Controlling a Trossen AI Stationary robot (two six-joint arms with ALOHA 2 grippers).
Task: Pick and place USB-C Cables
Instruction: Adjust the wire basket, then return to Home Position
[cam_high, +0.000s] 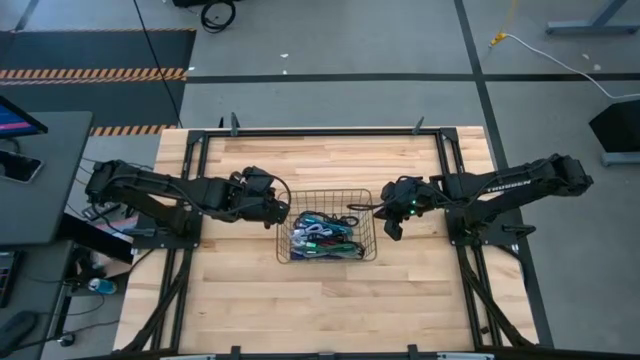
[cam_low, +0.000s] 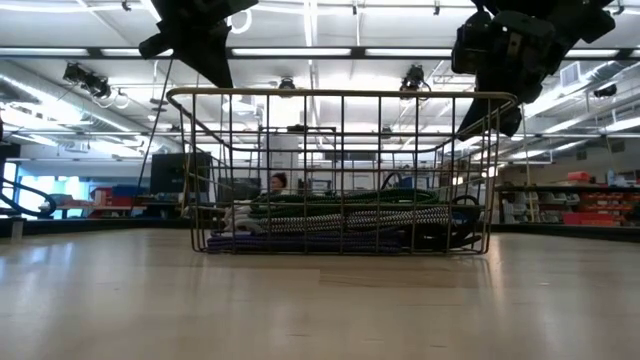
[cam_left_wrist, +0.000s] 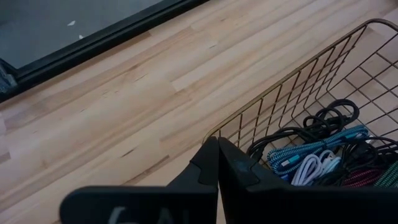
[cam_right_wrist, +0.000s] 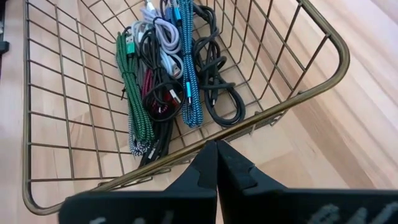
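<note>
Multicoloured coiled USB-C cables (cam_right_wrist: 168, 74) heaped inside wire basket (cam_right_wrist: 323, 37).

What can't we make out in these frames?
- Exact count of USB-C Cables: overlapping in the basket; too small in the high view.
- Left gripper and right gripper, both shut: upper parts cut off by the top edge in the low view.
- Person: tiny behind basket wires in the low view.

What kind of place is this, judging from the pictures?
Probably a robotics lab or workshop hall: a wooden workbench on a concrete floor, hazard-striped floor tape, and shelving under strip lights behind the basket.
</note>
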